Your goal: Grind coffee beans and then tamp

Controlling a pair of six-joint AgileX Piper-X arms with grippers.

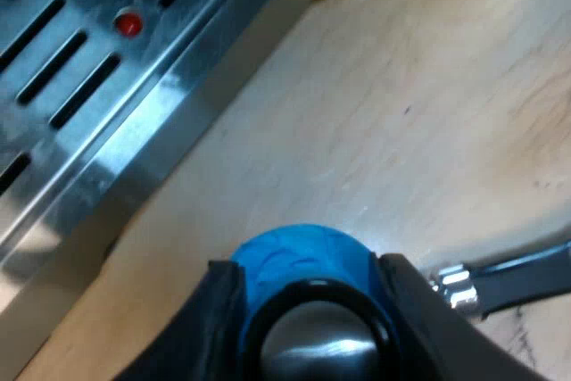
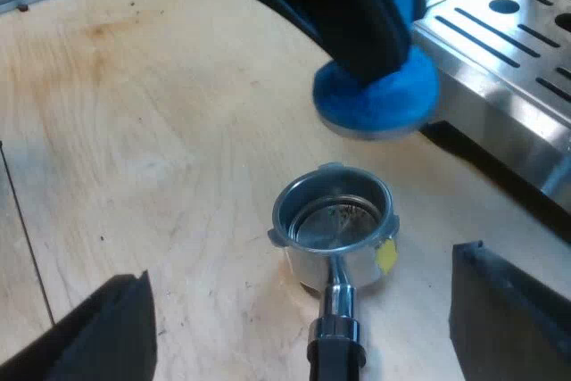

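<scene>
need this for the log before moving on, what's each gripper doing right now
Left gripper: closed on the blue tamper.
Right gripper: open, holding nothing, above the metal holder.

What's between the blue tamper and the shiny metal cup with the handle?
Just bare wooden table. The right wrist view shows that stretch between the blue tamper and the metal holder.

The tamper (image 1: 299, 260) is blue, matt and faintly ribbed, with a glossy black ring round a shiny grey centre. The holder (image 2: 335, 225) is polished metal, and its handle (image 2: 335, 359) is dark and smooth. The espresso machine (image 1: 80, 78) shows brushed, slotted steel. The table (image 2: 161, 131) is pale, grained wood, lightly stained.
</scene>
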